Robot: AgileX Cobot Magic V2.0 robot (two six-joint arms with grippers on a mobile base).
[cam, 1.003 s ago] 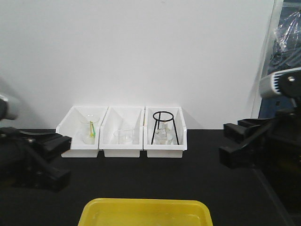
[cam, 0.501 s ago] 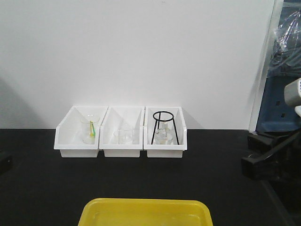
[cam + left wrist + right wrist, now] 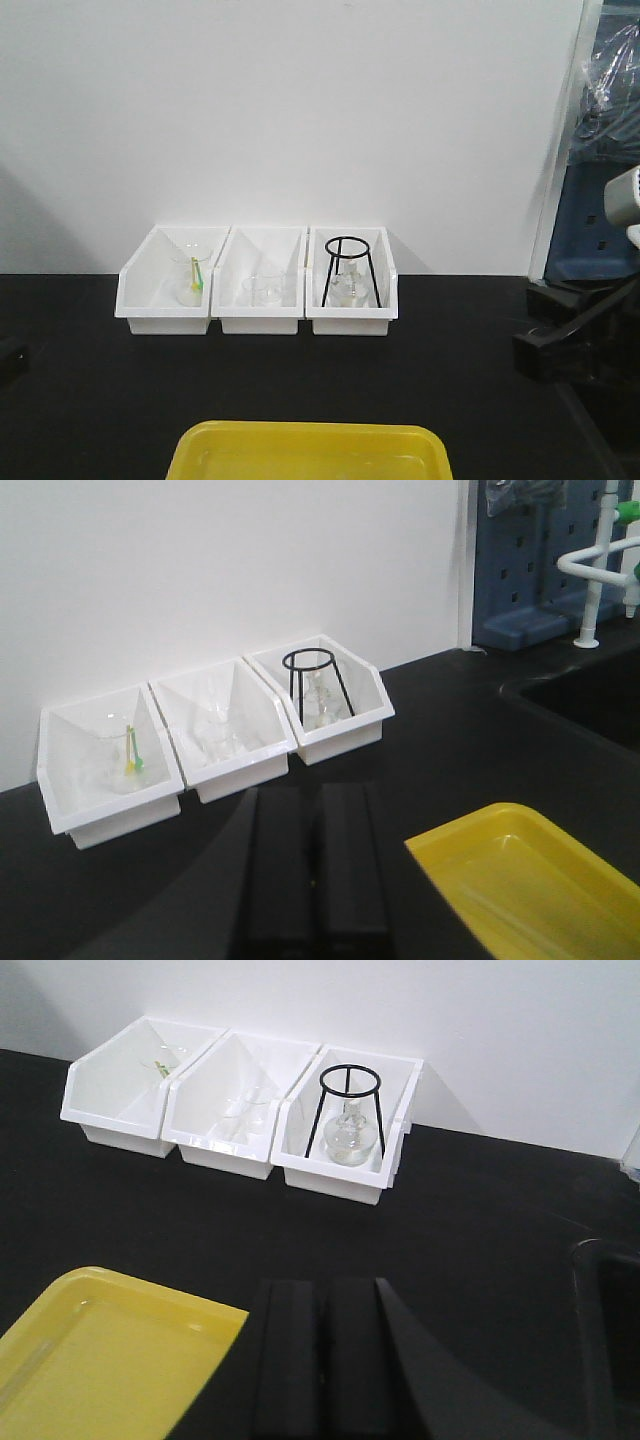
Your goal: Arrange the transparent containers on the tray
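The yellow tray (image 3: pixel 310 447) lies at the near edge of the black table, also seen in the left wrist view (image 3: pixel 530 880) and the right wrist view (image 3: pixel 110 1355). No test tube shows clearly; only faint clear streaks glint on the tray floor. My left gripper (image 3: pixel 318 792) is shut with nothing between its fingers and hangs left of the tray; in the front view only a dark corner of it (image 3: pixel 8 356) shows. My right gripper (image 3: pixel 322 1285) is also shut and holds nothing, just right of the tray, with its black fingers (image 3: pixel 540 340) at the table's right side.
Three white bins (image 3: pixel 258 318) stand in a row against the wall. The left one holds a beaker with a green-yellow stick (image 3: pixel 193 278), the middle one a small beaker (image 3: pixel 264 290), the right one a black wire stand (image 3: pixel 350 268) over a round flask (image 3: pixel 346 1137). A sink edge (image 3: pixel 605 1300) lies at right.
Both arms have drawn back outward from the table's middle. The left one has nearly left the front view and the right one has shifted right. In the last half second only the left one moved.
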